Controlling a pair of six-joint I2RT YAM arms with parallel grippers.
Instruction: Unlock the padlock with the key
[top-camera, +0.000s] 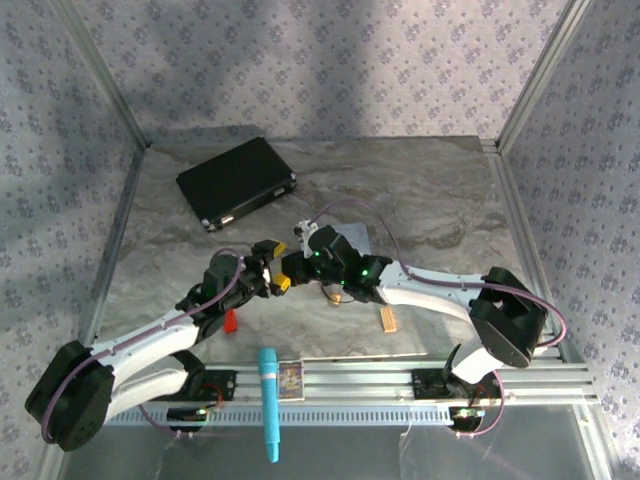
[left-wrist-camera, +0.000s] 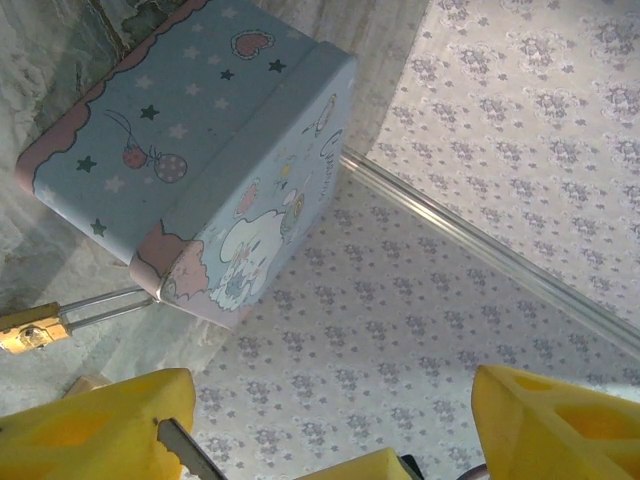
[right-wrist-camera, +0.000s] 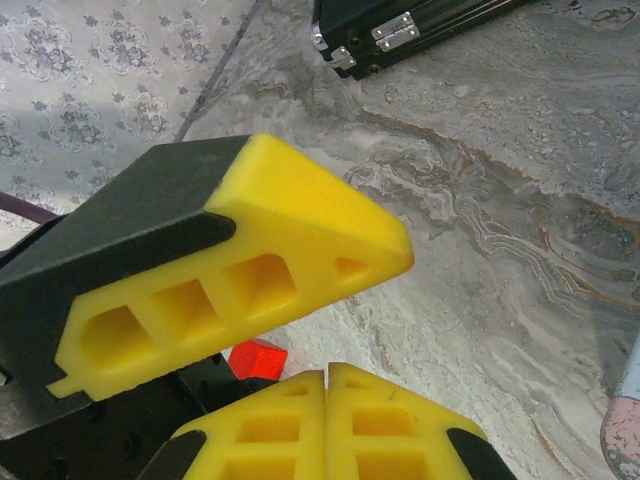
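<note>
Brass padlock (left-wrist-camera: 25, 334) beside left end effector (left-wrist-camera: 330, 410).

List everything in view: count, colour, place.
tin box: one, pastel blue and pink, on the table
padlock: one, brass, shackle at the tin box's corner
key: one, silvery, apparently the sliver beside a left finger
case: one, black, far left
red block: one, red, by the left arm
tan block: one, orange-tan, by the right arm
marker: one, teal, across the front rail
card: one, purple-edged, beside the marker
left gripper: one, yellow fingers, open
right gripper: one, yellow fingers, shut, close to the left gripper
</note>
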